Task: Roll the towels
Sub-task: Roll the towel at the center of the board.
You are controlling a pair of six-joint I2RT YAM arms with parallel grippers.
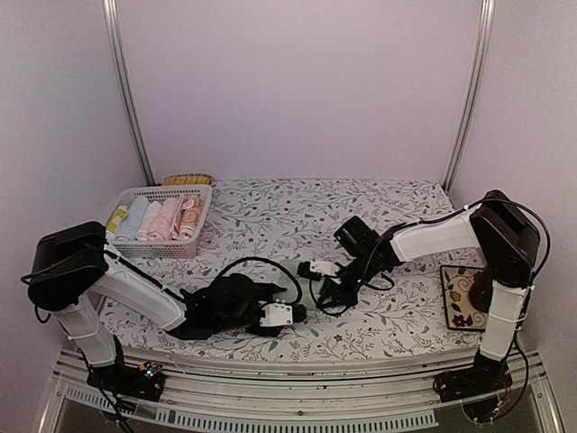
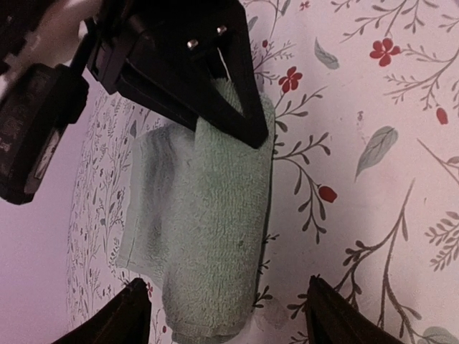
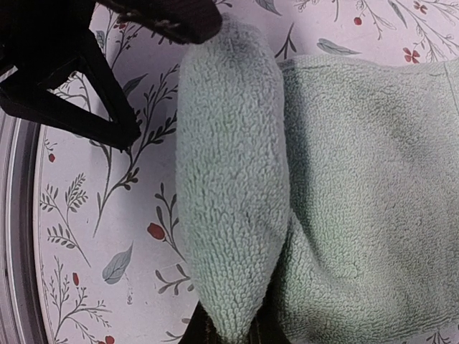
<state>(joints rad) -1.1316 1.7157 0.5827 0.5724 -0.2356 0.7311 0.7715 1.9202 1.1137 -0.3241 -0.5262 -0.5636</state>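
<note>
The pale mint green towel [image 2: 208, 215] lies partly rolled on the flowered table. The roll [image 3: 229, 179] sits beside its flat remainder [image 3: 373, 186]. My right gripper [image 3: 229, 331] is shut on one end of the roll. It shows in the left wrist view [image 2: 215, 93] as black jaws pinching the roll's far end. My left gripper [image 2: 224, 287] is open, its fingers either side of the roll's near end and not touching it. In the top view both grippers [image 1: 293, 311] [image 1: 326, 296] meet at the table's front middle and hide most of the towel. An orange-salmon patterned towel [image 1: 190, 216] lies rolled in the basket.
A white lattice basket [image 1: 160, 193] at the back left holds several rolled towels. A yellow brush-like thing [image 1: 187, 179] lies behind it. A dark patterned mat [image 1: 462, 298] lies at the right edge by the right arm's base. A metal rail runs along the near edge.
</note>
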